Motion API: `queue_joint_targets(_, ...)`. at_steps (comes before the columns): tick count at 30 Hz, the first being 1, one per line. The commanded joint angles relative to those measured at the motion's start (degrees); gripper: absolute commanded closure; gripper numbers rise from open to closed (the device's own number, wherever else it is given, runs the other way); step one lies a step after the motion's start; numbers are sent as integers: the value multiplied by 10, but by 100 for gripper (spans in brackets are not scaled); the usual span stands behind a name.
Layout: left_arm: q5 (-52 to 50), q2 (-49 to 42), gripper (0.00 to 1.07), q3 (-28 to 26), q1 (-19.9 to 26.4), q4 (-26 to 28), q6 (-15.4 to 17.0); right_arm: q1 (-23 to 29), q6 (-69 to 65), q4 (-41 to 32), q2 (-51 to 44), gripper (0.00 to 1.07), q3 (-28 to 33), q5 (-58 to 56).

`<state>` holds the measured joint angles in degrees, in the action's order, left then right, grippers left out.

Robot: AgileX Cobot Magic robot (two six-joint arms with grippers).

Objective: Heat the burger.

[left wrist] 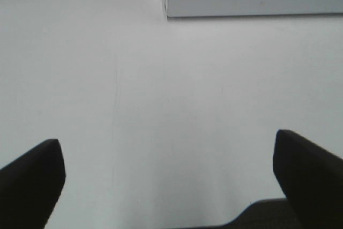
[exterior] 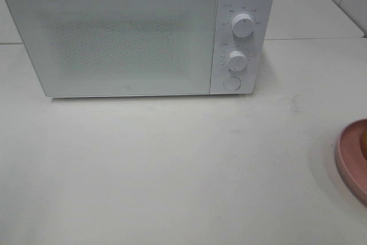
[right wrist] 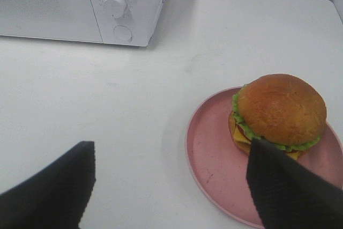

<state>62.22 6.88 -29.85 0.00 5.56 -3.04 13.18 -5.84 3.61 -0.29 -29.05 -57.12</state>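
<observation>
Both pincers, left and right, we see spread wide, holding nothing, above our white counter; burger sits on pink plate near the closed microwave.

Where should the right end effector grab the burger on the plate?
Probably across the burger at its sides, around the layers under the domed bun, coming down from above. The bun top is round and glossy, so pads would likely slip there. It sits upright toward one side of the pink plate, whose low rim hinders a level side approach. The right end effector is open.
</observation>
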Motion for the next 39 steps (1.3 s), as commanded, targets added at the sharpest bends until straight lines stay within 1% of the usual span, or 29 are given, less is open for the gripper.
queue_joint_targets(1,-7,-34,8,1,3,-5,3,-5,9,-1,-17,31,2,1)
queue_joint_targets(3,-7,-66,8,1,3,-5,3,-5,9,-1,-17,31,2,1)
queue_joint_targets(7,-7,-87,8,1,3,-6,3,-5,9,-1,-17,31,2,1)
queue_joint_targets(39,-7,-85,9,1,3,-3,4,-5,9,-1,-17,31,2,1)
